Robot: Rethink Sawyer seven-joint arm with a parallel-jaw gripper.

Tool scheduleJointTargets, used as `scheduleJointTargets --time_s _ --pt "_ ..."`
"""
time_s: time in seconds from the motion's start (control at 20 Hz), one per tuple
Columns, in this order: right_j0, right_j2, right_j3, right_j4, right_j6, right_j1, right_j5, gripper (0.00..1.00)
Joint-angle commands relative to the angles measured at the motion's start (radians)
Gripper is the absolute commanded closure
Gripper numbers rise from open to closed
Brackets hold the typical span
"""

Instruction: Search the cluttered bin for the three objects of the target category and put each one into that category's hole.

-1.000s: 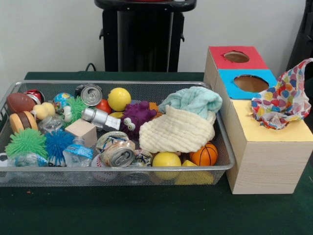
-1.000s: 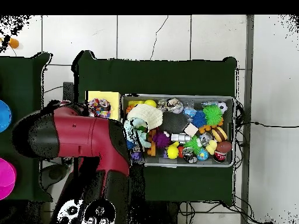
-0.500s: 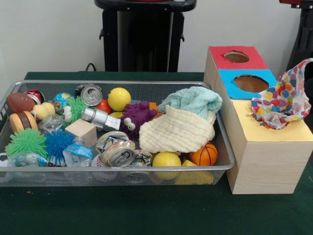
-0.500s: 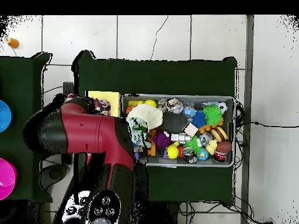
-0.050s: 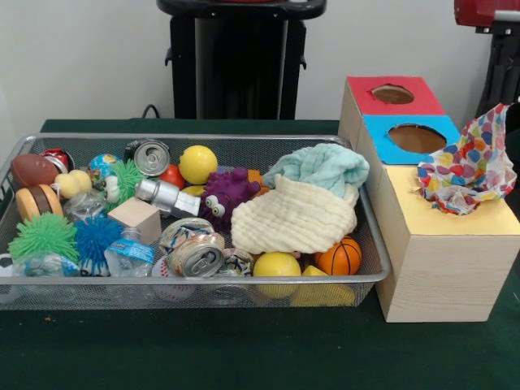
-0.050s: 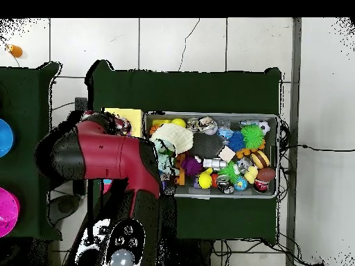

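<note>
Fingers out of sight under the red arm (image 5: pixel 486 11), so cannot tell whether spread or pressed together; only the arm's red shell and the black gripper below it showing at the top corner of the front view, and in the overhead view the arm (image 6: pixel 104 156) lying across most of the wooden sorting box (image 5: pixel 443 268), with just the yellow end left uncovered

Directly below that arm end: multicoloured patterned cloth (image 5: pixel 467 166), bunched into the hole of the box's yellow section, one corner standing up above it and the rest spilling over the rim. Behind it, blue section with an open round hole (image 5: pixel 416 138), then red section with an open round hole (image 5: pixel 392 93)

Off to the side of the arm, just beside the box: wire mesh bin (image 5: pixel 244 282) on the green table (image 5: pixel 244 349). At the bin's box-side end, cream waffle cloth (image 5: pixel 292 215) draped over other items, teal cloth (image 5: pixel 321 166) crumpled behind and touching it. Small basketball (image 5: pixel 340 258) and yellow ball (image 5: pixel 276 264) tucked under the cream cloth's front edge. Purple googly-eyed monster toy (image 5: pixel 223 195) touching the cream cloth on its far side from the box. Farther from the arm: second yellow ball (image 5: pixel 197 162), two drink cans (image 5: pixel 150 156) (image 5: pixel 197 258), wooden cube (image 5: pixel 136 218), green spiky ball (image 5: pixel 42 236), blue spiky ball (image 5: pixel 97 236) and toy football (image 5: pixel 32 169) at the bin's far end
</note>
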Motion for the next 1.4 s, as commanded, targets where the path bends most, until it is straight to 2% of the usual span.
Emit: scheduleJointTargets --time_s 0.05,1.1,1.4 --pt "-0.027 0.039 0.099 -0.007 0.183 0.058 -0.025 1.00" --pt "0.004 0.050 0.085 0.032 0.234 0.098 -0.048 1.00" --pt "0.011 0.061 0.116 0.048 0.238 0.081 -0.053 1.00"
